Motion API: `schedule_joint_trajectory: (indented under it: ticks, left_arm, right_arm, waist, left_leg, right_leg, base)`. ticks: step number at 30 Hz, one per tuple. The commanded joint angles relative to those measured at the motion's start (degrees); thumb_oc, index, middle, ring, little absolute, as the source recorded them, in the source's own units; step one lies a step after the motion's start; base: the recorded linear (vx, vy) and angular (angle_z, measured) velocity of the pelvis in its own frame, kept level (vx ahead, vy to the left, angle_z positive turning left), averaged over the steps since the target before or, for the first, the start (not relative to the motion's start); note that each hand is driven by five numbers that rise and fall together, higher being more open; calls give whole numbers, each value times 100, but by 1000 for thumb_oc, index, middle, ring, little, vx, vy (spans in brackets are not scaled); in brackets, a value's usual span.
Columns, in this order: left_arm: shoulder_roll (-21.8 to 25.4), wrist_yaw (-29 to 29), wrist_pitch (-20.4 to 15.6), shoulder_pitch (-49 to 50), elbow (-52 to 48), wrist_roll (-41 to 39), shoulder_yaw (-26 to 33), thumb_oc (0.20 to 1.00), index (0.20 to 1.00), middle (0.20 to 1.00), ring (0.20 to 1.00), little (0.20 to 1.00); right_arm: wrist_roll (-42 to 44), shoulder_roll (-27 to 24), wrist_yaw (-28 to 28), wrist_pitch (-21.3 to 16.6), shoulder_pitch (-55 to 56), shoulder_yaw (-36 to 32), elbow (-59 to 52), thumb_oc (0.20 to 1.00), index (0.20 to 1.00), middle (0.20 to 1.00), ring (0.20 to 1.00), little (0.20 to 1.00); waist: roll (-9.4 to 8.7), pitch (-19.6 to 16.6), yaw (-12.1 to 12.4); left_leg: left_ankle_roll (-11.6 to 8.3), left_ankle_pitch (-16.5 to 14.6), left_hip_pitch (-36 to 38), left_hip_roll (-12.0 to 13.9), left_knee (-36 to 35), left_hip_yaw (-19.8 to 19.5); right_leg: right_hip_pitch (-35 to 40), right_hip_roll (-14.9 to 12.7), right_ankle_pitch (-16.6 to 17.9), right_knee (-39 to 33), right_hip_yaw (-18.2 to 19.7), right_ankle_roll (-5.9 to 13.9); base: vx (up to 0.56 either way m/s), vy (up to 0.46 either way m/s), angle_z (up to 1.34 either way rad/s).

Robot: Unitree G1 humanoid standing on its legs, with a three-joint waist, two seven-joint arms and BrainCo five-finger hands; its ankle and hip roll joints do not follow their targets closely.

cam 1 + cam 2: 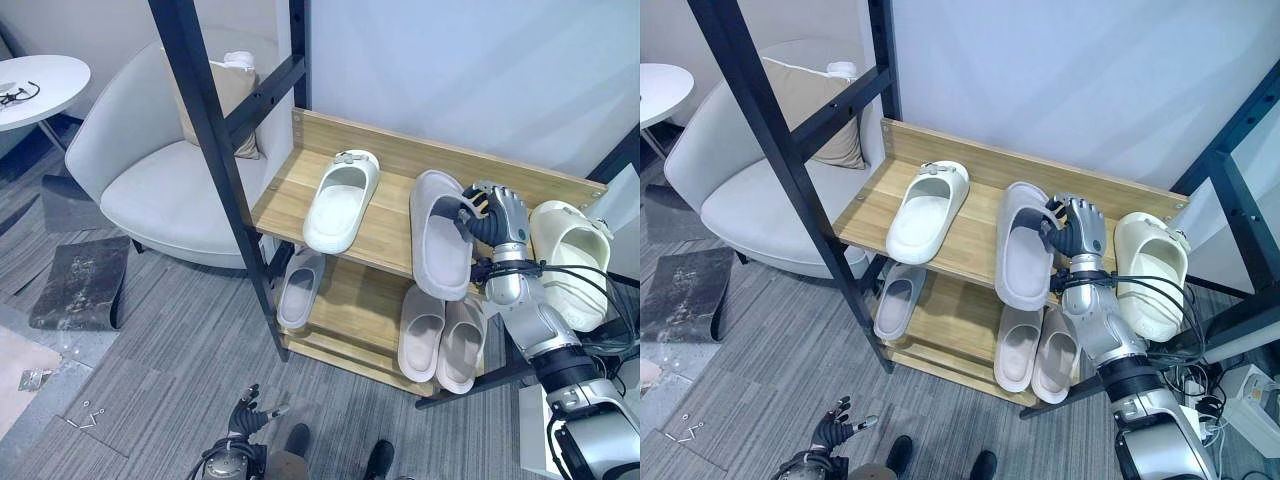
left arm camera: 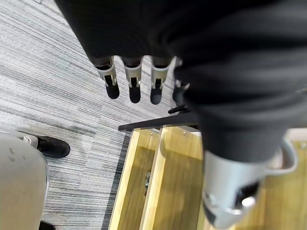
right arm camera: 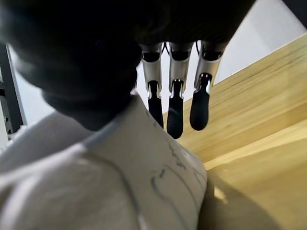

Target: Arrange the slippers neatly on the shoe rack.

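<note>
A: What's the risk, working outward? The left hand (image 1: 243,415) hangs low over the grey carpet (image 1: 170,330), fingers loose, idle.

B: The grey slipper (image 1: 440,232) – its heel juts past the top shelf (image 1: 375,235) edge. The right hand (image 1: 497,214) curls on its rim; a loose pinch on smooth foam could drop it.

A: Behind?

B: A ridged white clog (image 1: 341,199) lies flat on pale wood grain – cream clog (image 1: 570,258) far right.

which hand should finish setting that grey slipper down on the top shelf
The right hand: its fingers are already on the grey slipper at the top shelf. The left hand hangs low over the floor.
</note>
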Motion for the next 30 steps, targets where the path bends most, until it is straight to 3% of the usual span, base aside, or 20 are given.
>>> schedule_joint_trajectory:
  ticks: [1, 4, 8, 9, 13, 18, 23, 25, 26, 28, 30]
  left_arm:
    - [-20, -54, -160, -202, 324, 57, -409, 1000, 1000, 1000, 1000, 1000]
    - [-25, -56, -144, -241, 350, 42, -393, 1000, 1000, 1000, 1000, 1000]
    - [-43, -25, -88, -279, 287, 44, -213, 1000, 1000, 1000, 1000, 1000]
    - [-95, 25, -55, -271, 369, 89, -131, 1000, 1000, 1000, 1000, 1000]
    - [-131, 86, -64, -229, 394, 179, -102, 1000, 1000, 1000, 1000, 1000]
    - [-168, 129, -59, -181, 419, 188, -104, 1000, 1000, 1000, 1000, 1000]
    - [-224, 144, -32, -143, 421, 105, -201, 1000, 1000, 1000, 1000, 1000]
    - [-253, 187, -13, -141, 435, 4, -169, 1000, 1000, 1000, 1000, 1000]
    - [-254, 188, -12, -135, 432, 4, -165, 1000, 1000, 1000, 1000, 1000]
    - [-270, 253, -18, -145, 581, -82, -76, 1000, 1000, 1000, 1000, 1000]
    - [-285, 279, -16, -158, 683, -100, -31, 1000, 1000, 1000, 1000, 1000]
  right_arm:
    - [107, -465, -70, 136, -411, 242, 276, 200, 200, 200, 200, 200]
    - [28, -599, -76, 150, -408, 211, 85, 200, 200, 200, 200, 200]
    - [-266, -726, -228, 113, -34, -480, -1592, 200, 200, 200, 200, 200]
    - [-367, -609, -407, -19, 144, -930, -2481, 200, 200, 200, 200, 200]
    - [-347, -317, -731, -313, 392, -1485, -3614, 200, 200, 200, 200, 200]
    - [188, -45, -712, -746, 509, -1568, -4265, 200, 200, 200, 200, 200]
    - [2579, 789, 250, -1762, 619, -705, -4888, 200, 200, 200, 200, 200]
    - [4198, 1168, 1085, -2007, 754, 165, -5135, 200, 200, 200, 200, 200]
    - [4213, 1168, 1099, -2009, 757, 165, -5134, 200, 200, 200, 200, 200]
    - [5109, 1328, 1702, -1890, 791, 895, -5304, 200, 200, 200, 200, 200]
    - [5409, 1434, 1900, -1781, 762, 1191, -5282, 200, 200, 200, 200, 200]
  waist:
    - [22, 7, 266]
    - [43, -12, 227]
    - [107, -45, 93]
    - [140, -63, -4]
    - [185, -107, -112]
    - [226, -150, -198]
    - [284, -151, -202]
    - [309, -128, -163]
    - [309, -138, -176]
    - [315, -118, -123]
    - [317, -113, -99]
  left_leg:
    - [-30, -253, 158, -117, -43, 168]
    - [-40, -249, 175, -105, -43, 190]
    - [-54, -245, 191, -88, -39, 237]
    - [-62, -244, 194, -81, -41, 254]
    - [-71, -238, 200, -79, -42, 270]
    - [-83, -220, 206, -75, -43, 317]
    - [-101, -174, 211, -63, -43, 324]
    - [-124, -138, 205, -54, -43, 315]
    - [-124, -136, 196, -56, -43, 307]
    - [-142, -112, 187, -53, -43, 273]
    - [-155, -102, 182, -50, -43, 249]
  right_leg:
    - [623, -86, -542, 12, -187, 336]
    - [634, -82, -549, 12, -186, 331]
    - [624, -79, -555, 12, -151, 333]
    - [610, -75, -569, 12, -111, 328]
    - [603, -70, -577, 12, -73, 315]
    - [596, -71, -568, 12, -42, 309]
    - [604, -68, -557, 12, -50, 268]
    - [607, -64, -545, 12, -91, 249]
    - [603, -65, -546, 12, -99, 250]
    - [597, -62, -525, 12, -129, 230]
    - [605, -58, -526, 12, -150, 221]
  base:
    - [0, 0, 0]
    - [0, 0, 0]
    - [-6, -6, 2]
    - [-22, -23, 7]
    - [-10, -10, 1]
    - [-14, -9, -1]
    - [-31, -19, -5]
    - [-61, -21, 0]
    - [-47, -22, 3]
    - [-47, -23, 6]
    - [-25, -12, 3]
